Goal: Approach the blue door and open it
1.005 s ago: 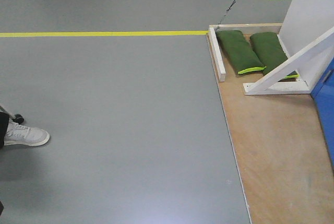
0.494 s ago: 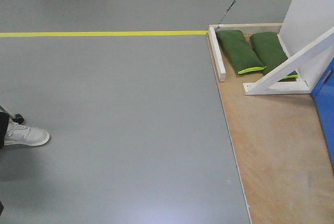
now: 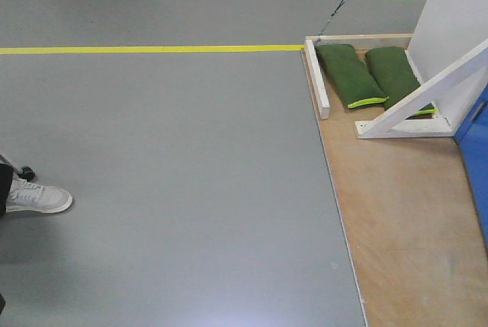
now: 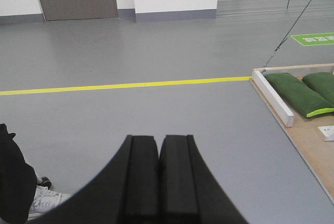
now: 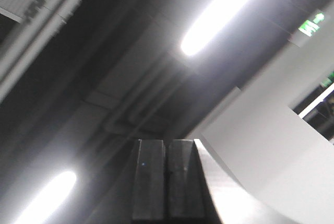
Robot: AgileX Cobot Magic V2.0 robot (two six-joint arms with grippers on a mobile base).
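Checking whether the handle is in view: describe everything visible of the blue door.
Only a strip of the blue door shows, cut off by the front view's right edge: a smooth bright-blue panel above the plywood platform, beside the foot of the white slanted brace. A small dark fitting, perhaps a handle or latch, is visible near the panel's top. Neither wrist view shows it.

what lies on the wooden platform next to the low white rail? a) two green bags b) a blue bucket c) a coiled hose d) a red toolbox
a: two green bags lie side by side on the wooden platform, right beside the low white rail.
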